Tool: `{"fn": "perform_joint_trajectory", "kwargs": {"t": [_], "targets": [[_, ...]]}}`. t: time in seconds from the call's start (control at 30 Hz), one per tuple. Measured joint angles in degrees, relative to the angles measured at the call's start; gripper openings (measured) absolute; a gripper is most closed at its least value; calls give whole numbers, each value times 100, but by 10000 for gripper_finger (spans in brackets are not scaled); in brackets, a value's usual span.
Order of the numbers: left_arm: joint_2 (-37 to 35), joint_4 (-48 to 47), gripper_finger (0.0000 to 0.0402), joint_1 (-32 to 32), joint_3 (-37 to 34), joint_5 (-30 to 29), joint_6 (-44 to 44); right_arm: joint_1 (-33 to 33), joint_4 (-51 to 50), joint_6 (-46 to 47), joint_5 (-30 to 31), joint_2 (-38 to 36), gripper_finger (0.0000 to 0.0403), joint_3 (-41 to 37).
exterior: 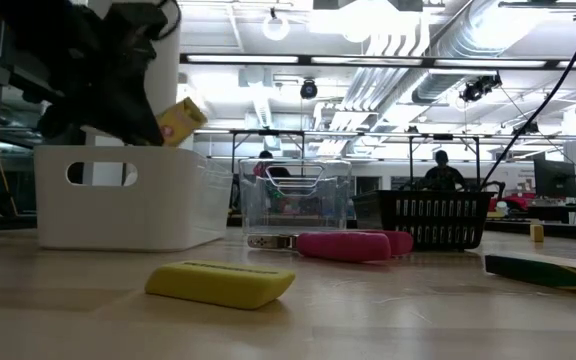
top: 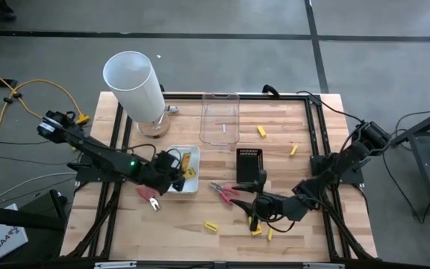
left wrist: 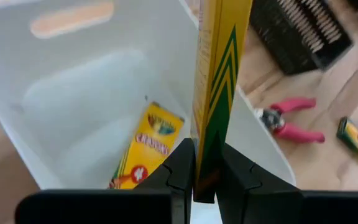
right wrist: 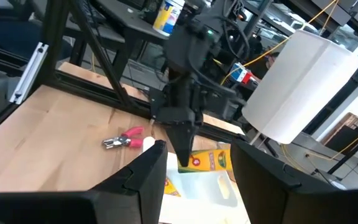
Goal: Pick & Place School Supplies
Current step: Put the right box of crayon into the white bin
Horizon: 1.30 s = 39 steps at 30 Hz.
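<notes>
High view: left claw grips crayon pack over white tray; right claw open.

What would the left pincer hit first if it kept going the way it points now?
Likely the white tray: the left pincer, shut on a crayon pack, points into it, where another crayon pack lies, though depth is unclear.

Overhead, table-level and wrist views share the white tray.

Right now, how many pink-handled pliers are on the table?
2. One pair of pliers lies by the white tray's left front corner; the other pair lies in front of the black tray, mid-table. The arms may hide more.
</notes>
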Motion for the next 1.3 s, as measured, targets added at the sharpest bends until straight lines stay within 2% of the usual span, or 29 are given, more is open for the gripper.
{"fn": "perform_joint_trajectory", "kwargs": {"t": [0.2,0.4,0.53,0.8,1.3], "targets": [[0,-44,39,663,0,1326,288,30,-2,1,0,0,169,1],[0,-428,39,1338,0,2183,757,30,-2,1,-1,0,169,0],[0,-711,39,1707,0,2539,1237,30,-2,1,-1,0,169,0],[2,-802,39,2044,0,2787,1943,30,-2,2,-1,0,169,0],[7,-1109,44,2112,0,2793,2179,30,-2,2,-3,0,169,0]]}}
